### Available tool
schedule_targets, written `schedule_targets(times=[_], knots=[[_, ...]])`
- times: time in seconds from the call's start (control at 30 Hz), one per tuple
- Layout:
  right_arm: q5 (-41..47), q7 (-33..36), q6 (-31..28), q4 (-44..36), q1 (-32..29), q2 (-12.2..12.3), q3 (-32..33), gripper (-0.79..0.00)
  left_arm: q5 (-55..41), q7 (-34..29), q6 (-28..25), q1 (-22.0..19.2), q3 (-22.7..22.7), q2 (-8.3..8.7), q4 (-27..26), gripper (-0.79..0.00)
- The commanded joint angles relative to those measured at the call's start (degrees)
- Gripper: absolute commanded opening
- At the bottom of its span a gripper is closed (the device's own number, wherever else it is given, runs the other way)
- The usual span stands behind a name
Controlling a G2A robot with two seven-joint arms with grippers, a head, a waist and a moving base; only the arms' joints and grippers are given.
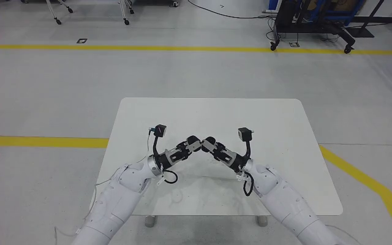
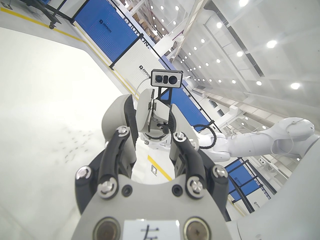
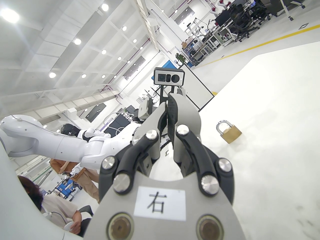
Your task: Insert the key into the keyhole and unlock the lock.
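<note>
From above, the two arms lean in from either side and meet over the middle of the table; the left gripper and the right gripper stand tip to tip, each forearm angled inward; nothing here suggests that unlocking has begun.

In the left wrist view, the left gripper's fingers are partly open and grip nothing; the tip of the right gripper sits in the gap between them; a thin upright strip of metal there, most likely the key, looks pinched at that tip, though it is seen edge-on, so this is a judgement.

In the right wrist view, the right gripper has its pads pressed together and points straight at the other arm; the padlock rests on the table off to one side, well apart from both grippers, with its shackle closed; the keyhole cannot be made out.

The task therefore looks barely started; the key seems to be off the table but nowhere near the padlock; bringing the two together, inserting the key and turning it all remain.
</note>
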Motion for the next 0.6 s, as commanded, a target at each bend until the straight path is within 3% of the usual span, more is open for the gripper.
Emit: schedule_targets(times=[0.0,0.03,0.07,0.1,0.4,0.57], knots=[[0.09,0.24,0.04,0.0,0.0,-0.04,0.07,-0.785,0.07,0.05,0.12,-0.06,0.03,0.0,0.03,-0.785],[0.2,0.22,-0.07,-0.02,-0.03,-0.07,0.14,-0.785,0.13,0.17,0.15,-0.09,0.0,0.01,0.06,-0.785],[0.17,0.29,-0.13,-0.01,-0.03,-0.09,0.18,-0.434,0.41,0.47,0.52,-0.15,-0.13,0.02,0.24,-0.785],[-0.01,0.44,-0.23,0.01,0.02,-0.11,0.24,0.0,0.89,1.09,0.92,-0.2,-0.28,0.01,0.29,-0.785],[-0.27,0.31,-0.53,0.04,0.09,-0.15,0.42,0.0,1.86,2.32,1.03,0.39,-0.65,0.1,-0.54,-0.785],[-0.27,0.31,-0.53,0.04,0.09,-0.15,0.42,0.0,0.13,2.62,3.45,1.18,-3.01,0.69,-1.94,-0.785]])
